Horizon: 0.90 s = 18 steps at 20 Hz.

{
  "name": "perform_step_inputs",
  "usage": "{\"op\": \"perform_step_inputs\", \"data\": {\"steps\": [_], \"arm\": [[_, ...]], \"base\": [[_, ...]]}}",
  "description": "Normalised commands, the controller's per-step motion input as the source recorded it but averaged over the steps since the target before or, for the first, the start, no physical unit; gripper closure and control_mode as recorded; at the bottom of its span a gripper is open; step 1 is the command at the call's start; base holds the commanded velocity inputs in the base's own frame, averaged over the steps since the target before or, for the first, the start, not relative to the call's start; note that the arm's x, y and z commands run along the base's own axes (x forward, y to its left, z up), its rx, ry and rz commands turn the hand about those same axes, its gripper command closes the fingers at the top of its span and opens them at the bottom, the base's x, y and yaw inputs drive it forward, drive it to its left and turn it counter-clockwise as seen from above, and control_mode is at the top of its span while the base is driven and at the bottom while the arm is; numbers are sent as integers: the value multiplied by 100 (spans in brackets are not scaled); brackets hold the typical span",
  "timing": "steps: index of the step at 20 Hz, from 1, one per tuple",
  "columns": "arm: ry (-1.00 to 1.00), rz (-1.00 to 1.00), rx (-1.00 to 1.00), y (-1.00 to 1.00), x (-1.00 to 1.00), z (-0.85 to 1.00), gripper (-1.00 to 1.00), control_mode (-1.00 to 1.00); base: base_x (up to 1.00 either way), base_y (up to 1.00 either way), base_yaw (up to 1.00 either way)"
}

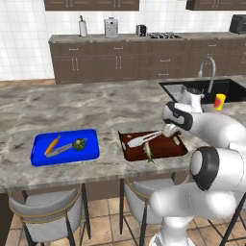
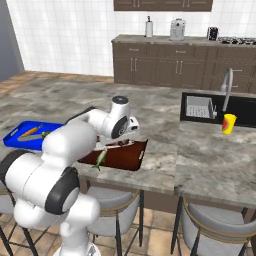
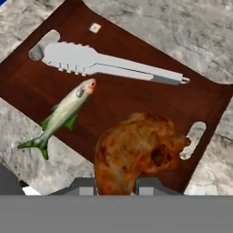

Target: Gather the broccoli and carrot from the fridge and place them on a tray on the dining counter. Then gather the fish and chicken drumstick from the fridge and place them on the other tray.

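Drumstick (image 3: 136, 150) clamped in my hand (image 3: 116, 185), hovering above brown tray (image 3: 27, 77) for drop; fish (image 3: 63, 113) and tongs (image 3: 109, 67) lie beyond, so I'd release in bare corner.

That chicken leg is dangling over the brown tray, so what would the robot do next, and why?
Probably lower a little and open the gripper. The chicken drumstick sits between its fingers above the brown tray, where the fish and a pair of tongs already lie. The carrot and broccoli are on the blue tray.
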Motion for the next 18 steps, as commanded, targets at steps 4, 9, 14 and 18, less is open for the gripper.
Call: {"op": "perform_step_inputs", "data": {"steps": [4, 9, 14, 18], "arm": [[5, 0, 0, 0, 40, -32, 100, -100], [2, 0, -2, 0, 32, -34, 100, -100], [0, 0, -5, 0, 21, -36, 100, -100], [0, 0, -7, 0, 16, -42, 100, -100]], "base": [[0, 0, 0], [0, 0, 0], [0, 0, 0], [0, 0, 0]]}}
